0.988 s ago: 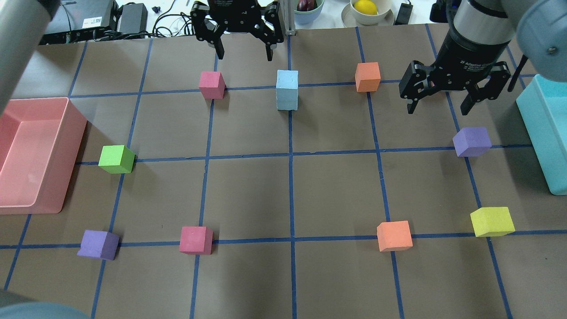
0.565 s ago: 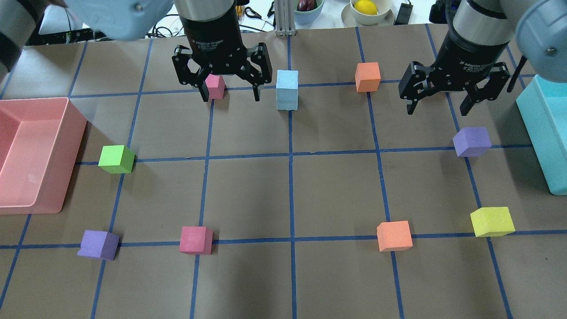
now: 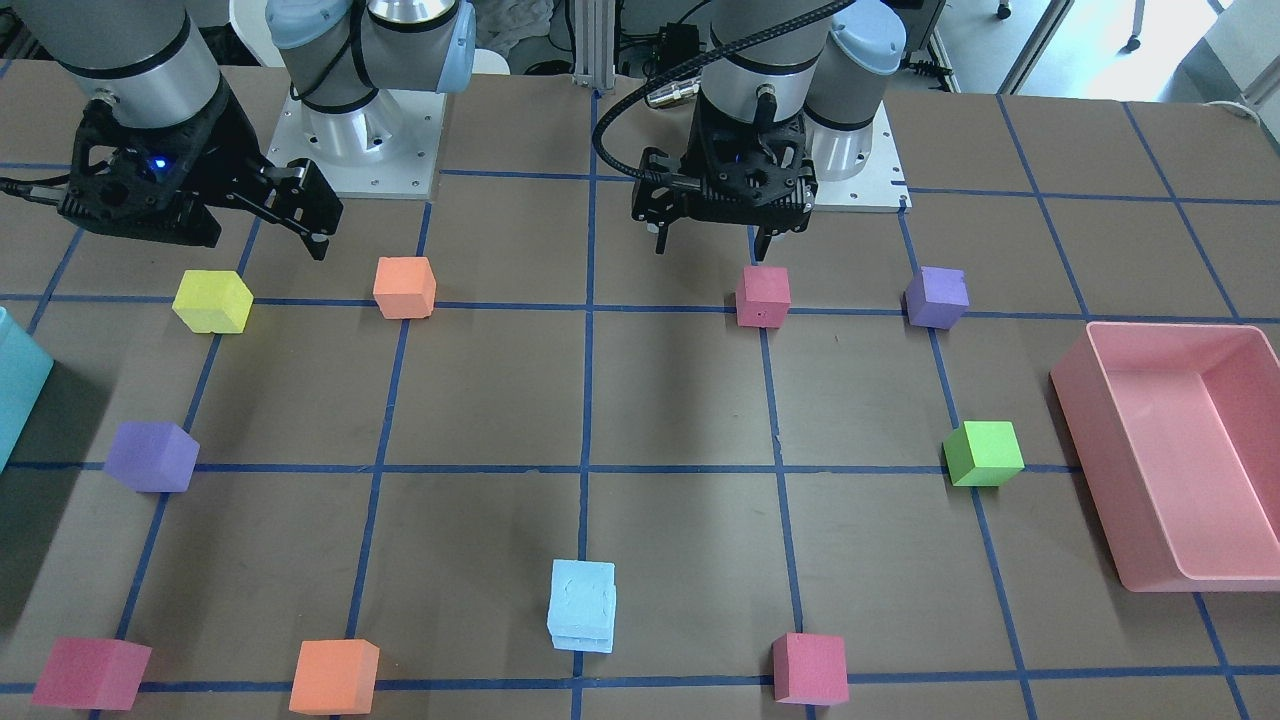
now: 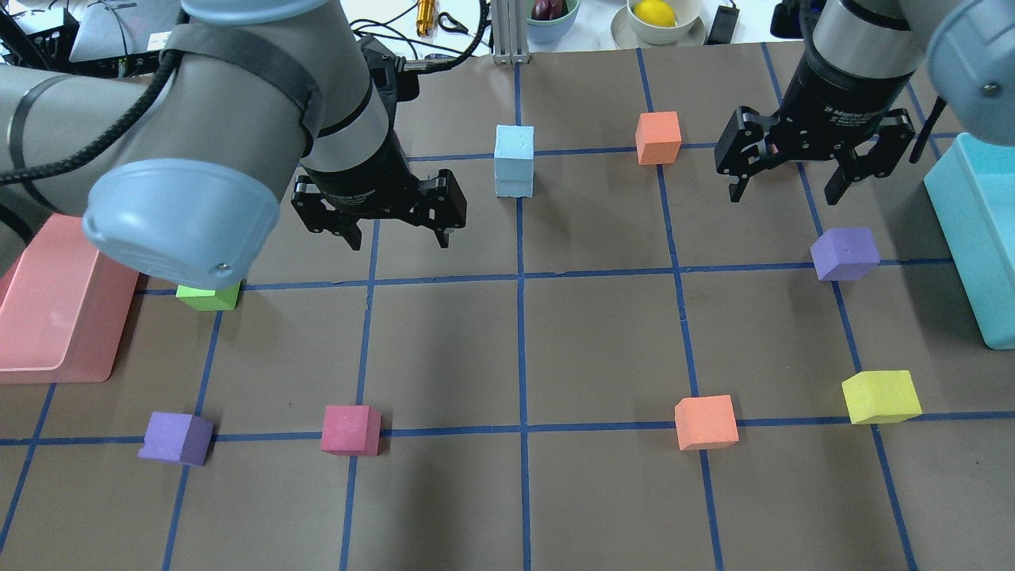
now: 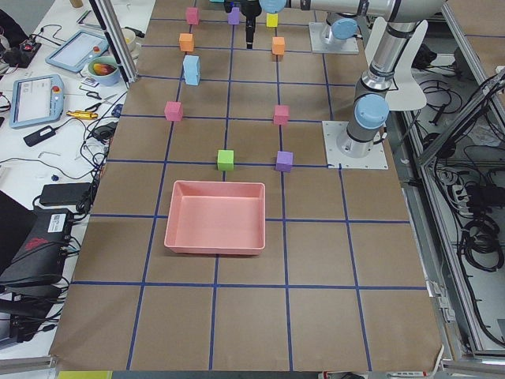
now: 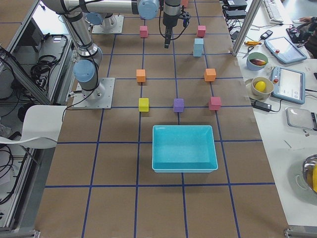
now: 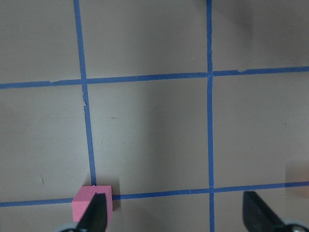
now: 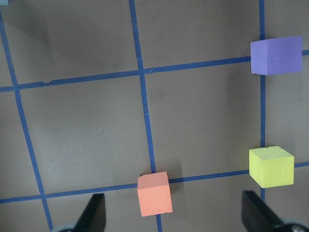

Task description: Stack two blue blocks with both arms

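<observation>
Desk: The left gripper (image 4: 399,238), left of centre in the overhead view — what is it doing?

Photographer: Hanging above the table (image 4: 603,349), jaws spread wide, nothing between them. Its wrist camera looks straight down on the blue tape lines (image 7: 209,121), with a pink block (image 7: 91,205) at the bottom left of that frame, just beside one fingertip.

Desk: And the right gripper (image 4: 783,194)?

Photographer: Upper right of the overhead view, also spread and empty, clear of the tabletop. Its wrist camera shows an orange block (image 8: 154,193) low in the frame, a yellow block (image 8: 271,166) at the right edge and a purple block (image 8: 276,54) at the upper right, all well apart.

Desk: Where are the blue blocks (image 4: 514,161)?

Photographer: Upper centre of the overhead view, one set squarely on the other, the pair standing on a tape line. Neither gripper touches them — the left hangs below and to the left of the stack, the right well off to its right, past a second orange block (image 4: 658,137). In the front-facing view the stack stands at the bottom centre.

Desk: What frames the scene?

Photographer: A pink tray (image 4: 47,317) at the left edge, partly behind the left arm (image 4: 198,119), and a teal bin (image 4: 971,238) at the right edge.
</observation>
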Robot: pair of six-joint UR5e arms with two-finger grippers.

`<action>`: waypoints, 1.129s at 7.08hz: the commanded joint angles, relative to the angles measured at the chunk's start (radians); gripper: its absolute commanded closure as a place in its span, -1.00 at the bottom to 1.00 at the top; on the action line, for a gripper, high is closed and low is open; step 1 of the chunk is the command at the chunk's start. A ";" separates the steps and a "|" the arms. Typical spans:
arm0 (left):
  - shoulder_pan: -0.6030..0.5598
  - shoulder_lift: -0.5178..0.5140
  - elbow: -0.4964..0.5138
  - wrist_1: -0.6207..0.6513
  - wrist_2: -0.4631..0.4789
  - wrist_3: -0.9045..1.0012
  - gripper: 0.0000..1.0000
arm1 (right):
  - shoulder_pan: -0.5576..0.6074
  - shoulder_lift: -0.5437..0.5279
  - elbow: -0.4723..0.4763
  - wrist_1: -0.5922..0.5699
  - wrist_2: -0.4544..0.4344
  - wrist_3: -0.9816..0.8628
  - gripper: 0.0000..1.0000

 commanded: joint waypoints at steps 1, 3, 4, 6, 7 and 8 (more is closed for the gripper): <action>0.140 0.031 0.013 0.001 -0.003 0.181 -1.00 | 0.002 -0.006 -0.003 0.000 0.011 -0.006 -1.00; 0.170 -0.004 0.117 -0.119 -0.001 0.187 -1.00 | 0.032 -0.008 -0.001 0.000 0.014 -0.006 -1.00; 0.168 -0.016 0.142 -0.147 -0.001 0.187 -1.00 | 0.070 -0.003 -0.001 -0.001 0.003 0.000 -1.00; 0.164 -0.018 0.137 -0.145 -0.001 0.187 -1.00 | 0.074 0.003 -0.006 -0.029 0.011 -0.011 -1.00; 0.162 -0.017 0.136 -0.146 -0.003 0.188 -1.00 | 0.066 0.005 -0.006 -0.036 0.011 -0.027 -1.00; 0.162 -0.018 0.134 -0.145 -0.004 0.188 -1.00 | 0.063 0.006 -0.006 -0.044 0.012 -0.028 -1.00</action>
